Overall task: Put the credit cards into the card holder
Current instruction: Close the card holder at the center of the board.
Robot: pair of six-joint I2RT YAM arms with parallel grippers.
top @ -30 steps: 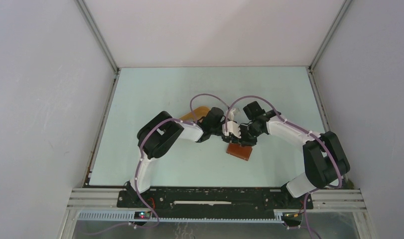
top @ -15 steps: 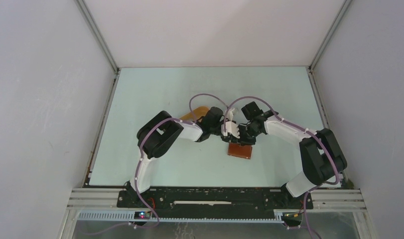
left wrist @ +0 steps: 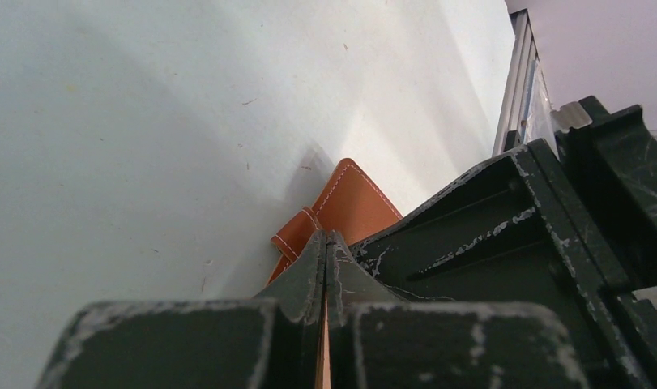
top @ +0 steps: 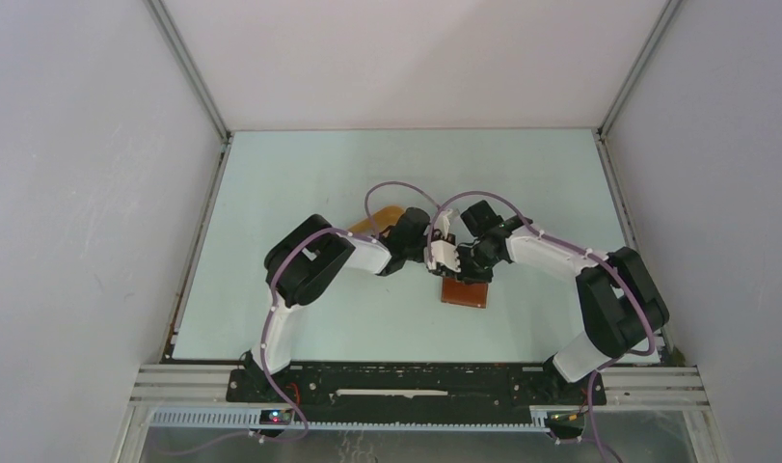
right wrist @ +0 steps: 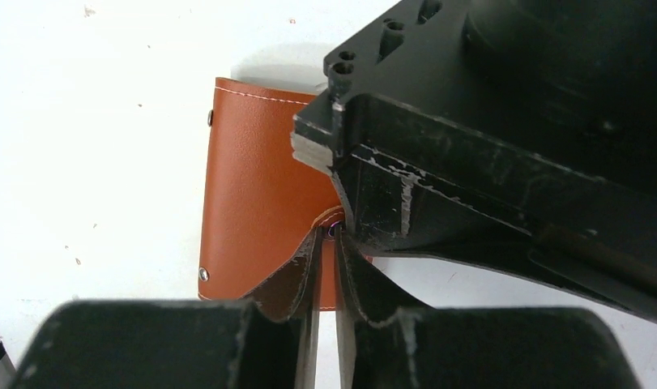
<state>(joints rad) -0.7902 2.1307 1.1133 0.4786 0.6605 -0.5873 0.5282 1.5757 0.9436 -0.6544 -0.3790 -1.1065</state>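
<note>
The reddish-brown card holder [top: 466, 294] lies on the table at the centre, and both grippers meet at its far edge. My left gripper [top: 442, 261] is shut, with a thin tan sliver of the holder's edge between its fingers [left wrist: 326, 237]. The holder's strap and corner [left wrist: 353, 203] show just past the tips. My right gripper [top: 471, 265] is nearly shut [right wrist: 334, 231], with a stitched edge of the holder [right wrist: 260, 178] pinched at its tips. No credit cards show in any view.
An orange-yellow tray [top: 375, 222] lies behind the left arm, mostly hidden by it. The left gripper's black body [right wrist: 503, 138] crowds the right wrist view. Grey walls stand on three sides of the pale table [top: 300, 183].
Both grippers have hardly moved, staying at the holder's far edge. The holder has turned a little and now lies squarer.
</note>
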